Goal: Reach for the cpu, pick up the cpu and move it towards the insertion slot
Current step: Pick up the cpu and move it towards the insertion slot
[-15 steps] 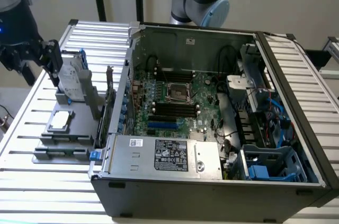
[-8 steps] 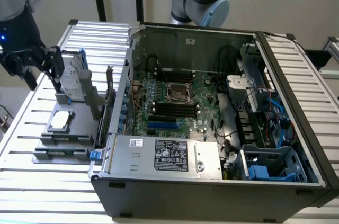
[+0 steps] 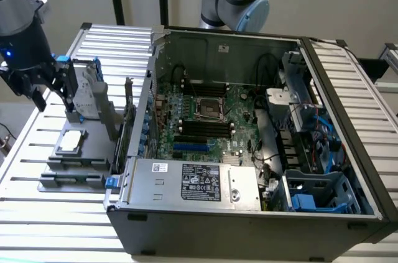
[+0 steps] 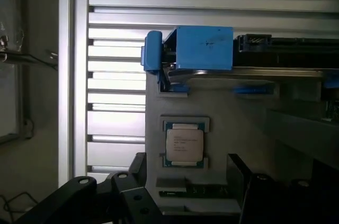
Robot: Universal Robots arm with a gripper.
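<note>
the gripper (image 3: 53, 96) hangs over the grey tray (image 3: 93, 146) on the slatted table (image 3: 37, 219), at the exterior view's left of the open computer case (image 3: 249, 229). its fingers (image 4: 132, 181) stand wide apart and hold nothing. the cpu (image 3: 70, 140) lies flat in the tray, below the gripper and apart from it, near the upright hard drive (image 3: 87, 92). the insertion slot (image 3: 210, 110) sits on the green board (image 3: 239, 127) inside the case, well apart from the cpu.
</note>
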